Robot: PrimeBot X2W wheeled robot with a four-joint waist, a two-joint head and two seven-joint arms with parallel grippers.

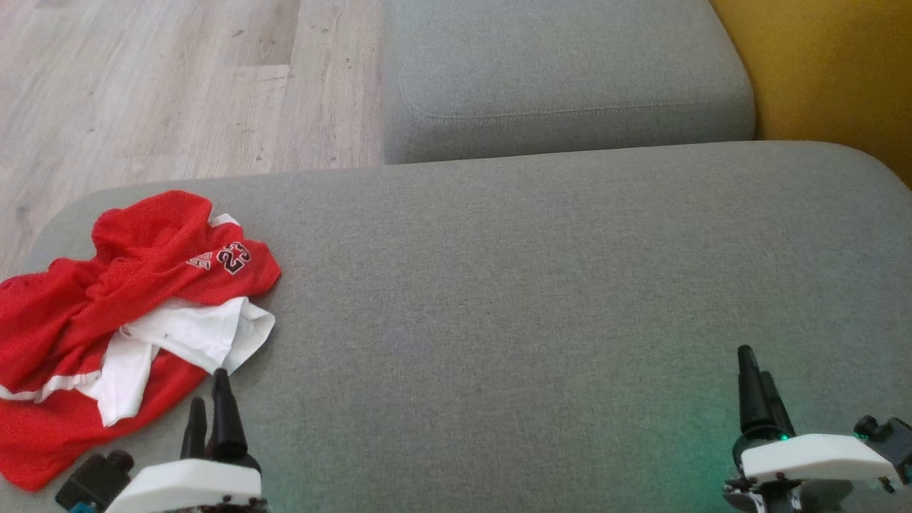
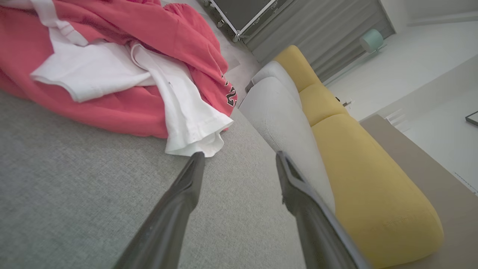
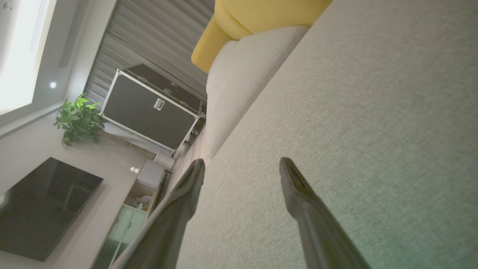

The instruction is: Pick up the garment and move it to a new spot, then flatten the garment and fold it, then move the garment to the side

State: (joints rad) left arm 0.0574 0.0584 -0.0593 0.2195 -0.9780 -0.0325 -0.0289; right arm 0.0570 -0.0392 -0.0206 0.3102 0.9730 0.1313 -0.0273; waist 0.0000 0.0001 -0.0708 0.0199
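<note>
A black hard case with silver metal edging and latches [image 3: 149,112] stands at 10 o'clock in the right wrist view. Its lid is shut, so its contents are hidden. Below it, at 8 o'clock, a pale mint cabinet [image 3: 127,224] has an open shelf holding something too blurred to name.

The garment, a crumpled red mesh jersey with white trim [image 1: 92,306], lies at 8 o'clock in the head view. It is on the far left corner of the broad grey woven seat cushion [image 1: 541,285]. It is bunched in folds, not flat. A black "23" outlined in white shows on an upper fold, and a white cloth panel spills out at its right side. A white band crosses its lower left part.

One garment is in view, with two grippers of two dark fingers each. The left gripper [image 1: 208,390] sits at 7 o'clock with its fingers spread and nothing between them. One fingertip is just beside the white hem, and contact cannot be judged. The right gripper [image 1: 755,362] sits at 5 o'clock, well apart from the garment. It is also spread wide and empty, over bare grey fabric.

There are two grey cushions. The second, smaller grey block [image 1: 563,64] is at 12 o'clock, beyond the broad one. One yellow upholstered backrest [image 1: 833,64] shows at 2 o'clock and pale wood plank flooring [image 1: 157,78] at 10 o'clock. In the right wrist view there is also one green potted plant [image 3: 78,119] at 9 o'clock and one dark flat screen [image 3: 41,205] at 8 o'clock.
</note>
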